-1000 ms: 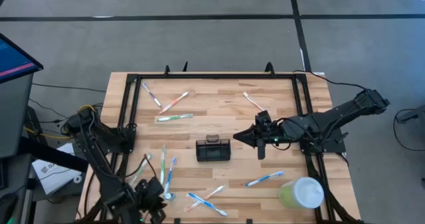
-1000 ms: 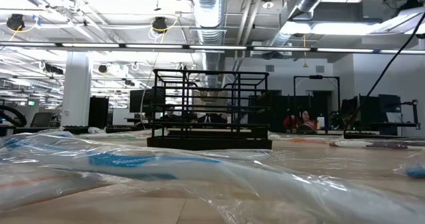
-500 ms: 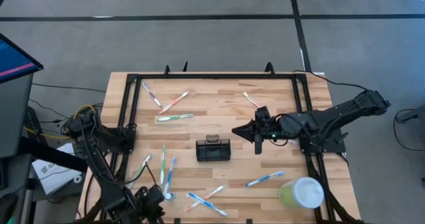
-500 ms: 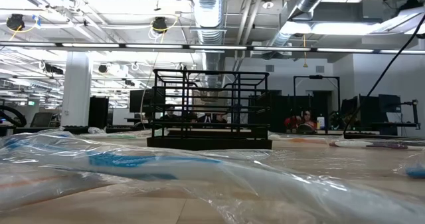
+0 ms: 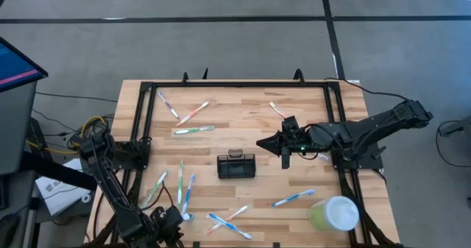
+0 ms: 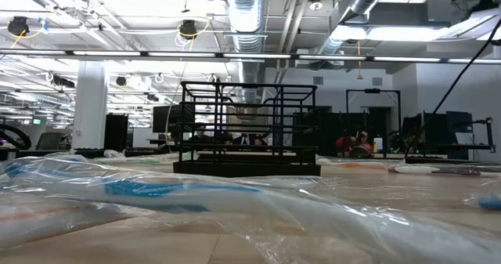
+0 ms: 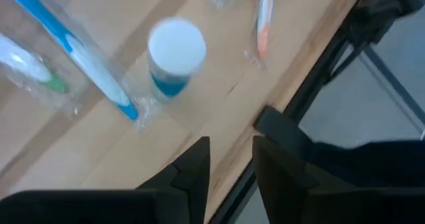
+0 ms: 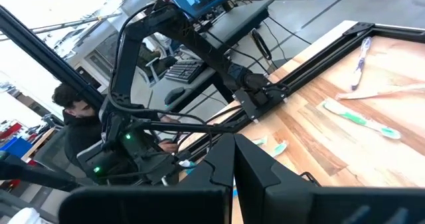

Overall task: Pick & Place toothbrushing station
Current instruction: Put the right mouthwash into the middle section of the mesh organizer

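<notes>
The toothbrushing station (image 5: 236,165), a small black box, stands on its base mid-table; the low view shows it too (image 6: 246,131). My left gripper (image 5: 175,220) hangs at the near left edge, pointing steeply down and slightly open. Its fingers (image 7: 232,154) hold nothing. Just beyond them lie a small white-topped blue cap (image 7: 174,51) and a wrapped blue toothbrush (image 7: 86,58). My right gripper (image 5: 259,143) is shut and empty, held above the table just right of the station, its fingers (image 8: 234,159) pressed together.
Wrapped toothbrushes lie scattered: far left (image 5: 193,113), far right (image 5: 278,110), near left (image 5: 180,182), near middle (image 5: 228,222), near right (image 5: 293,198). A pale green cup with a white lid (image 5: 335,213) stands at the near right corner. A black frame (image 5: 239,84) borders the table.
My left gripper has sunk toward the table at the near left edge, uncovering more of the toothbrushes beside it. The station and the brushes have not moved.
</notes>
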You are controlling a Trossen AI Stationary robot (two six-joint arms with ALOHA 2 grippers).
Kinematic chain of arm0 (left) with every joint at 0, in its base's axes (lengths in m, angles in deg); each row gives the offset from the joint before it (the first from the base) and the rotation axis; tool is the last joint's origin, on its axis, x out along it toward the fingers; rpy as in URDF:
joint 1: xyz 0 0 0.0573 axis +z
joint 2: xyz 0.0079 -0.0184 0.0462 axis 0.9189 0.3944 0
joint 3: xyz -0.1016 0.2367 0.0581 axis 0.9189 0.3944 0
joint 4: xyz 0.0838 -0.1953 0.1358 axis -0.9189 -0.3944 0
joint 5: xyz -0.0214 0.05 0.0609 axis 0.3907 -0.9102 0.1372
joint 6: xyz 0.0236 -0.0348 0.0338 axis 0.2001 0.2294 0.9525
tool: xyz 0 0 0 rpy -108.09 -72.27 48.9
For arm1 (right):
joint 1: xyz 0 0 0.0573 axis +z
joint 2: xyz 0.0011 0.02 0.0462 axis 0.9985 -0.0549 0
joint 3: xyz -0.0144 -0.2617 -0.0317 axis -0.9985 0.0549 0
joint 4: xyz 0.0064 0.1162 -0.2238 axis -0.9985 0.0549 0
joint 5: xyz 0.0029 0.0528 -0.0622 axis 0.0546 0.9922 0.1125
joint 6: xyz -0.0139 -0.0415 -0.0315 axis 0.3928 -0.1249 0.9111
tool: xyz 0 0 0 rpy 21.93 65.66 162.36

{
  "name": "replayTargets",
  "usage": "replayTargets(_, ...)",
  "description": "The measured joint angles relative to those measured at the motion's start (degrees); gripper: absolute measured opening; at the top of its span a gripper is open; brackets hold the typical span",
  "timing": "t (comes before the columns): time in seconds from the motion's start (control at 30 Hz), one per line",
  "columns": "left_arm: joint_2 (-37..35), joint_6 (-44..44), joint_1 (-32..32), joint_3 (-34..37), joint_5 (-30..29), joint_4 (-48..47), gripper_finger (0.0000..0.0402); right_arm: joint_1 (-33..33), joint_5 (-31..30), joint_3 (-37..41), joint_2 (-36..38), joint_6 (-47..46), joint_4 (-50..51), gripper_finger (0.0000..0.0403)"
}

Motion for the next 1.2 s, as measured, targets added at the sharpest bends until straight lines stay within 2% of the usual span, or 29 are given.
replayTargets(0.1, 0.00, -0.06, 0.23, 0.00, -1.87, -1.52, 0.0114, 0.00, 0.00, 0.00, 0.00, -0.02, 0.00, 0.0000)
replayTargets(0.4, -0.98, -0.17, 0.94, 0.02, -1.65, -6.52, 0.0122, 0.02, 0.00, 0.00, 0.00, -0.02, 0.03, 0.0000)
replayTargets(0.97, -1.01, -0.54, 1.53, 0.02, -1.02, -6.75, 0.0181, 0.26, 0.00, 0.00, 0.00, -0.02, 0.00, 0.0000)
replayTargets(1.2, -1.20, 1.15, 3.16, 0.02, -1.40, -6.73, 0.0182, 0.26, 0.00, 0.00, 0.00, -0.02, -0.04, 0.0000)
